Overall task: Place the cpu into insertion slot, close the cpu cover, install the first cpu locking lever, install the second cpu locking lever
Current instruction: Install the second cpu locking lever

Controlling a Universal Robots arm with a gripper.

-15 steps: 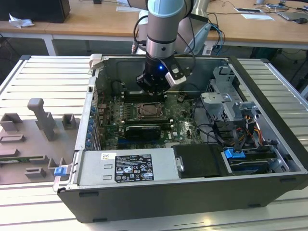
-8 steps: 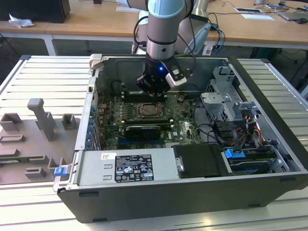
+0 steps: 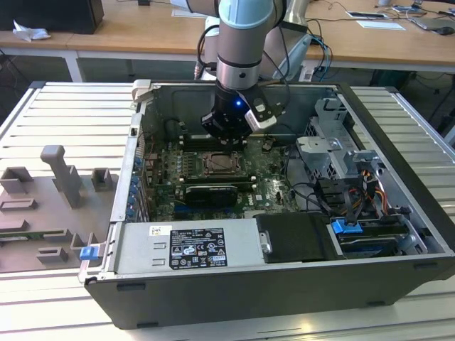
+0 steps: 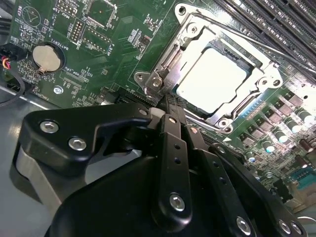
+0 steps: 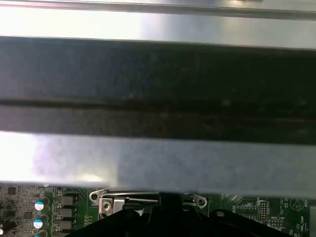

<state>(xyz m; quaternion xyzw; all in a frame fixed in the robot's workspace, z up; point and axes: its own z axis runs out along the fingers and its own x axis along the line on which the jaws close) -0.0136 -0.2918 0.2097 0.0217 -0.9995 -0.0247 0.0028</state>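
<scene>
The arm is reaching down into the open computer case (image 3: 398,135), and its gripper (image 3: 226,142) is hanging just above the far edge of the socket on the green motherboard (image 3: 274,186), near the middle of the exterior view. In the second wrist view the gripper (image 4: 165,101) is sitting with its black fingers (image 4: 170,129) drawn close together at one corner of the socket frame, by the hinge bracket; whether they are pinching anything there cannot be told.

The cpu (image 4: 211,75) is lying flat in the insertion slot, its pale top (glaring under the light) showing through the large cut-out of the cpu cover (image 4: 182,47), which is lying down around it. A thin wire lever (image 4: 237,34) is running along one side of the cover. A round coin battery (image 4: 47,57) is sitting on the board, well apart from the socket.
</scene>
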